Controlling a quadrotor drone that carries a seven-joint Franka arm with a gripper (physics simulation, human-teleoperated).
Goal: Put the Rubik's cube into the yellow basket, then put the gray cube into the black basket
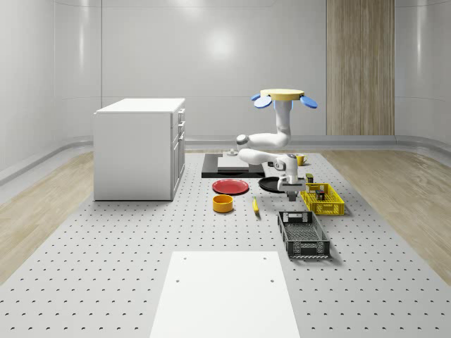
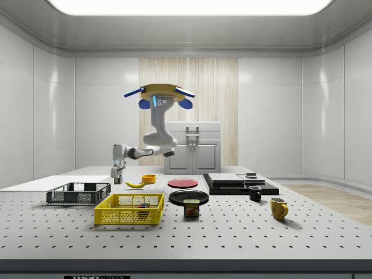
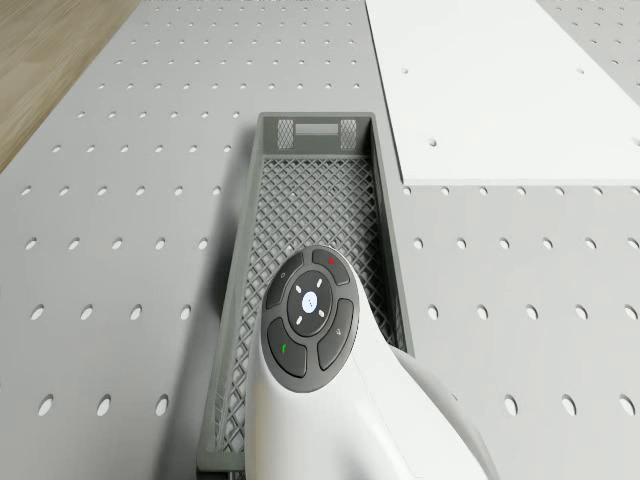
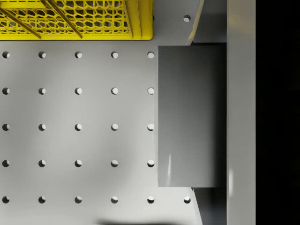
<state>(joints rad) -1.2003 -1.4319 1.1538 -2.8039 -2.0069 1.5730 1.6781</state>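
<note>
Up close, the gray cube (image 4: 190, 115) sits in the gripper (image 1: 290, 187), lifted clear of the table (image 4: 75, 140). The jaws look closed onto it, one finger (image 4: 241, 112) flat against its side. It reads as rigid and light, with smooth flat faces that could slip, so a hold square across two opposite faces near mid-height seems safest. Just beyond is the corner of the yellow basket (image 4: 75, 18), where the Rubik's cube (image 2: 142, 204) appears to lie already. Next along, the black basket (image 3: 315, 200) stretches beyond the wrist. Highest and farthest, the drone (image 1: 285, 96) hovers over the table behind both baskets.
</note>
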